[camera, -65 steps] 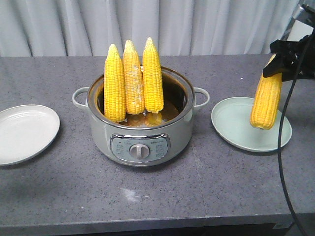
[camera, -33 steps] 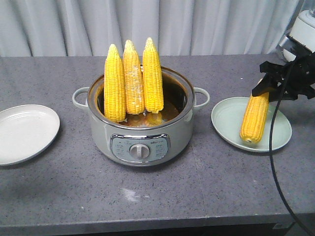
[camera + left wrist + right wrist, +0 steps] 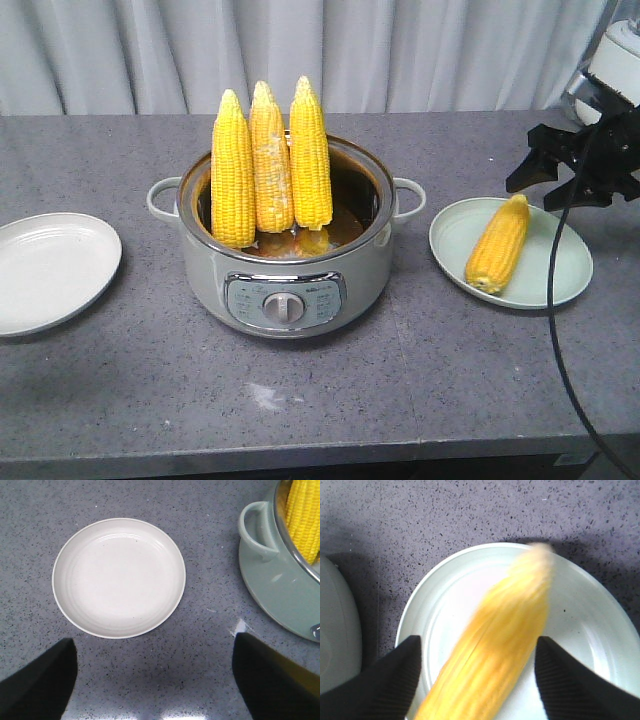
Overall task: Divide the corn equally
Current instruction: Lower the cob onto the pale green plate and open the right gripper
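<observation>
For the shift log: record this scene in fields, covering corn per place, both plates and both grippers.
pot: three cobs standing upright, tips up
green plate: one cob lying on it
white plate: no corn
right gripper: open, holding nothing, over the green plate
left gripper: open, holding nothing, over the table beside the white plate
split: one to none, not yet equal
</observation>
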Robot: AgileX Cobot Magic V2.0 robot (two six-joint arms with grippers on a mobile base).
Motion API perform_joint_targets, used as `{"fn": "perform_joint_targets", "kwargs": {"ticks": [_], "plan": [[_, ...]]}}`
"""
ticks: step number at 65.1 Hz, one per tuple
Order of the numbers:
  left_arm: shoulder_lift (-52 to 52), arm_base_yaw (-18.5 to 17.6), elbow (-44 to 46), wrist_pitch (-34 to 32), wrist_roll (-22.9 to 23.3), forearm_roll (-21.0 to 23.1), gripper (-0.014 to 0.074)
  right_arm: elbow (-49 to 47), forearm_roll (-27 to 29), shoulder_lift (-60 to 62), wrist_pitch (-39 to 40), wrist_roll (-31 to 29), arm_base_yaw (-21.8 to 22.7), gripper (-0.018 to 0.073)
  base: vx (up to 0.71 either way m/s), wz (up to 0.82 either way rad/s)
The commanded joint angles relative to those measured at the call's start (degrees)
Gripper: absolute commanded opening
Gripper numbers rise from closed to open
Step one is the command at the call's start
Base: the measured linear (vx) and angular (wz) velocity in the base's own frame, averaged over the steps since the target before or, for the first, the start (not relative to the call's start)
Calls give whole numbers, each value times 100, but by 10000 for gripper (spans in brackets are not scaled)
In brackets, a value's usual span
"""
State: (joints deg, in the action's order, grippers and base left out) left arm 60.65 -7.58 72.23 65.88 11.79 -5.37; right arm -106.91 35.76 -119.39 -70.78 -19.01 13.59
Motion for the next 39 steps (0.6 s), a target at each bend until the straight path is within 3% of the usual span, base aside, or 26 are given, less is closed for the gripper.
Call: {"fn": "perform_joint_targets", "kwargs": {"ticks": [1,39], "plan": [[-72,4,181,-308,19,9,593,-176,228,304,-219,-26,40,557,0,0],[-72,4,181,-346,20,9,593,-176,102,826,151,-362,40,570,0,0]]}}
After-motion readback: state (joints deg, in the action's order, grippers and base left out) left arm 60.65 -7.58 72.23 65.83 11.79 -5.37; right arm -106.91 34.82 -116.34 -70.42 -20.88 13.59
